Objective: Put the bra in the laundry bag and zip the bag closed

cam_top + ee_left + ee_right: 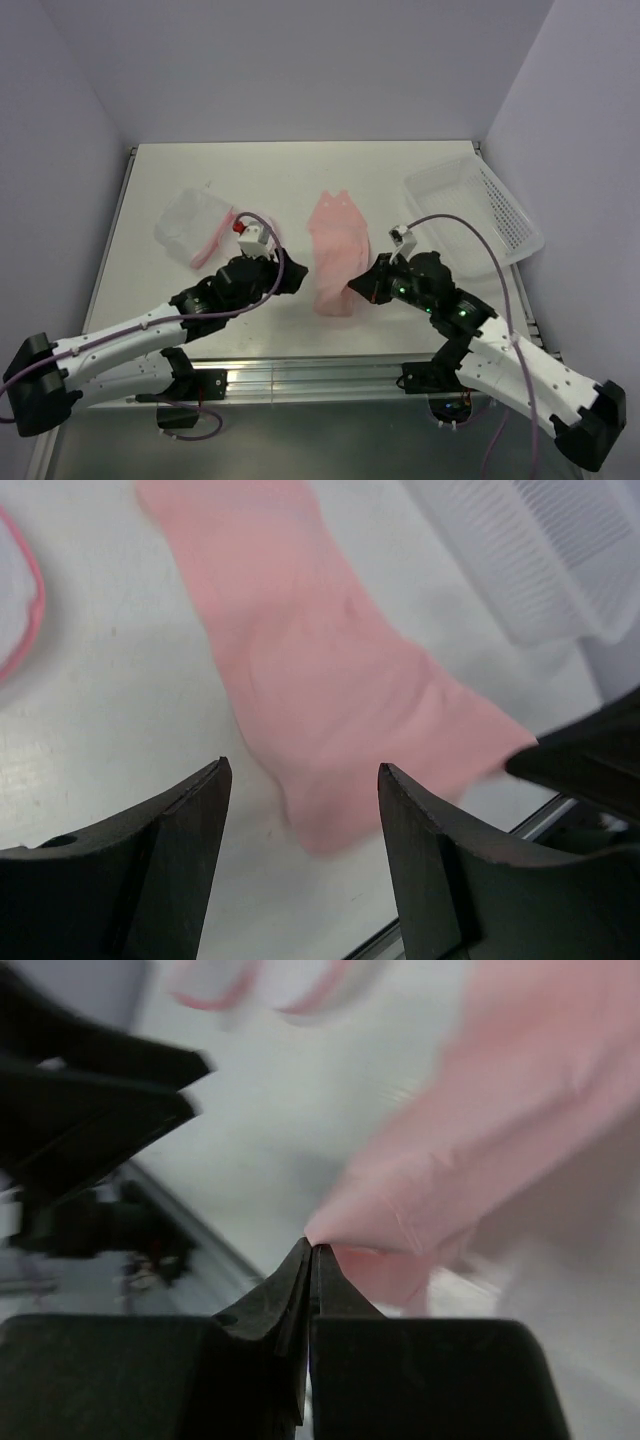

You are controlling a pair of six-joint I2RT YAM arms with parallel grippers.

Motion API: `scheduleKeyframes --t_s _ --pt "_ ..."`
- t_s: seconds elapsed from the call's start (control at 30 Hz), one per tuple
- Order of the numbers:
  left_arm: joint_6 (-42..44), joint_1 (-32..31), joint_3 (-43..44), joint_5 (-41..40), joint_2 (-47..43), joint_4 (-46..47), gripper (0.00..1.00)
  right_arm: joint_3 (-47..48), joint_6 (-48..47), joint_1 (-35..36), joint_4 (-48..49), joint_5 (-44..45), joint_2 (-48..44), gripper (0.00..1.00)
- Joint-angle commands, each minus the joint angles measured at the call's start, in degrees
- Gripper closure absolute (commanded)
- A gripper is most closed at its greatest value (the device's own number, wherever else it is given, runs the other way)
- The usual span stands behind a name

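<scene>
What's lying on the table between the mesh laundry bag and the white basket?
The pink bra lies roughly midway between them; the top view shows it.

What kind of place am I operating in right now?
Probably a lab test cell: a white table walled in by plain panels, an aluminium rail along its near edge, and props like the bra and plastic basket.

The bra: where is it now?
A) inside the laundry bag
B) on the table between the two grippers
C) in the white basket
B: the bra lies on the table, the laundry bag apart on its left, the basket on its right.
</scene>
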Motion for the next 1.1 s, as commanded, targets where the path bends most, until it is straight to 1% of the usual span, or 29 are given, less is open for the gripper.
scheduleKeyframes --t_s 0.0,0.13,0.2,0.23,0.33,0.4,0.47,0.57,0.6,0.63,0.67,0.7,0.73,0.77,0.8,0.87,0.9,0.93,0.97,1.0,1.03,1.07 --pt "3.4 -0.2 7.9 -5.0 -5.1 -5.7 0.33 9.6 -0.2 2.6 -10.0 -6.1 -7.9 1.00" --pt "5.8 -0.2 12.8 -7.4 -9.1 -9.7 0.33 22.4 3.3 5.0 -10.3 -12.6 -11.3 1.00" --pt "6.9 -0.2 16.5 -8.6 -9.7 -12.3 0.34 26.7 5.4 6.4 -9.8 -13.1 -11.3 1.00" --pt "7.3 -0.2 18.6 -8.7 -10.1 -12.8 0.34 30.4 6.1 6.6 -9.6 -12.5 -11.1 1.00" --pt "8.3 -0.2 21.3 -8.2 -10.3 -13.4 0.33 35.5 8.8 6.7 -8.6 -11.7 -9.9 1.00" --pt "8.4 -0.2 22.0 -7.4 -10.1 -13.0 0.34 35.5 10.9 6.6 -6.1 -10.9 -9.2 1.00" --pt "8.4 -0.2 22.4 -7.0 -9.8 -12.9 0.34 34.5 11.3 6.6 -5.8 -8.8 -7.5 1.00" --pt "8.0 -0.2 21.2 -7.8 -9.5 -12.3 0.33 29.5 9.9 5.9 -3.3 -5.8 -4.0 1.00" --pt "7.8 -0.2 20.8 -8.3 -9.5 -11.7 0.33 26.9 9.6 5.1 0.2 -6.7 -2.6 1.00" --pt "7.7 -0.1 20.0 -8.4 -9.5 -11.4 0.33 25.8 9.2 4.0 1.7 -7.4 0.3 1.00" --pt "7.3 0.0 19.6 -8.6 -9.6 -11.2 0.33 24.6 9.0 0.8 4.2 -10.7 1.8 1.00" --pt "7.1 0.1 19.1 -9.0 -9.6 -11.1 0.33 21.8 8.6 -1.5 11.1 -13.4 3.5 1.00" --pt "7.0 0.3 18.3 -9.9 -9.6 -10.8 0.33 21.0 8.3 -3.8 12.9 -14.3 7.5 1.00" --pt "6.4 0.4 17.8 -10.3 -9.6 -10.7 0.33 20.6 7.6 -8.5 14.3 -14.6 9.7 1.00" --pt "6.3 0.5 17.2 -10.6 -9.6 -10.5 0.33 19.6 7.0 -10.8 20.2 -17.8 15.2 1.00" --pt "6.0 0.9 15.5 -11.0 -9.1 -9.4 0.33 19.8 7.9 -16.1 24.6 -19.1 21.9 1.00" --pt "6.1 1.1 15.0 -10.8 -8.2 -9.0 0.33 21.4 7.8 -17.5 29.6 -20.6 25.7 1.00" --pt "6.1 1.6 14.2 -10.3 -7.8 -8.6 0.33 22.5 8.2 -18.5 30.9 -21.2 33.1 1.00" --pt "5.8 1.9 14.0 -9.4 -7.3 -8.0 0.33 23.7 9.6 -19.6 32.5 -21.4 36.5 1.00" --pt "5.7 1.9 13.8 -9.3 -6.2 -7.6 0.33 27.2 9.6 -20.8 34.9 -21.8 40.3 1.00" --pt "5.6 2.0 13.0 -9.2 -5.7 -7.3 0.33 29.4 9.5 -21.3 34.9 -22.2 47.6 1.00" --pt "5.5 2.1 12.5 -9.3 -5.4 -6.2 0.33 31.7 9.7 -21.6 34.9 -23.0 51.1 1.00"
